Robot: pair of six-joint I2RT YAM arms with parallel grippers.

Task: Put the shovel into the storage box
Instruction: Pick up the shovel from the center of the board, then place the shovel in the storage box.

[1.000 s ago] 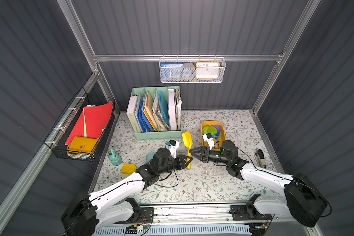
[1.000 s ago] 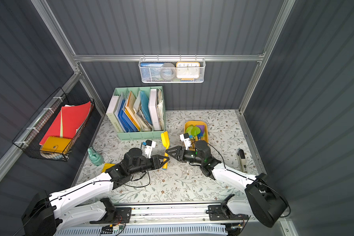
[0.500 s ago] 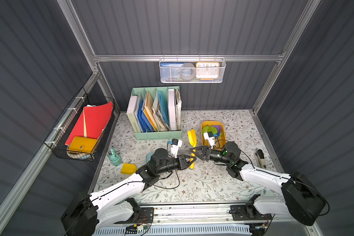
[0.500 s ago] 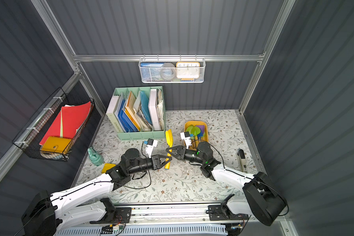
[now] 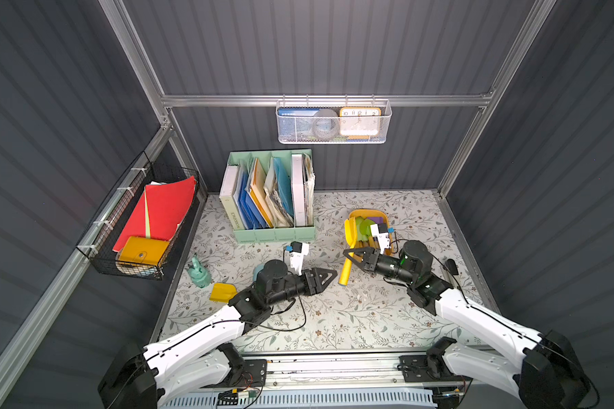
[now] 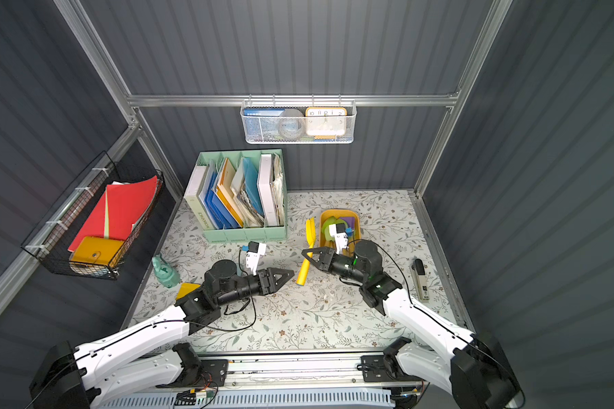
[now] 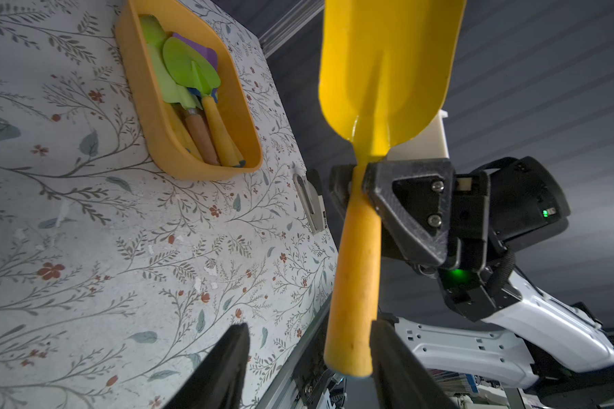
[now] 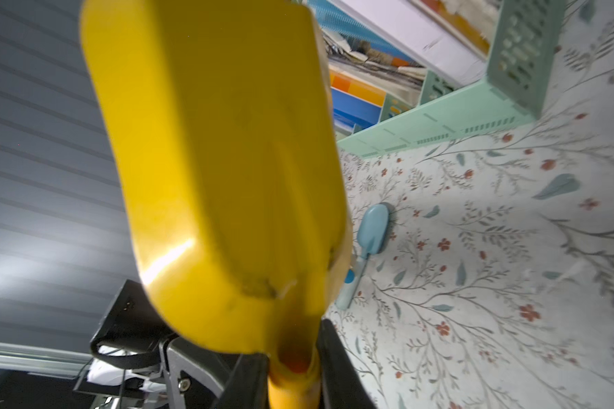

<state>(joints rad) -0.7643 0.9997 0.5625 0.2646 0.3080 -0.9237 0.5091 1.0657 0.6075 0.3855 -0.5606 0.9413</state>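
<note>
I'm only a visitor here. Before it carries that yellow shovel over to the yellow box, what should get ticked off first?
1. Grip: right end effector shut on the shovel handle, below the blade: ok.
2. Handover: left end effector open, handle's end just beyond the jaw tips: ok.
3. Clearance: its fingers off the handle: ok, though one sits very close.
4. Target: storage box upright on the table, near the right arm: ok.
5. Room: cannot tell; other shovels already lie in the box.
</note>
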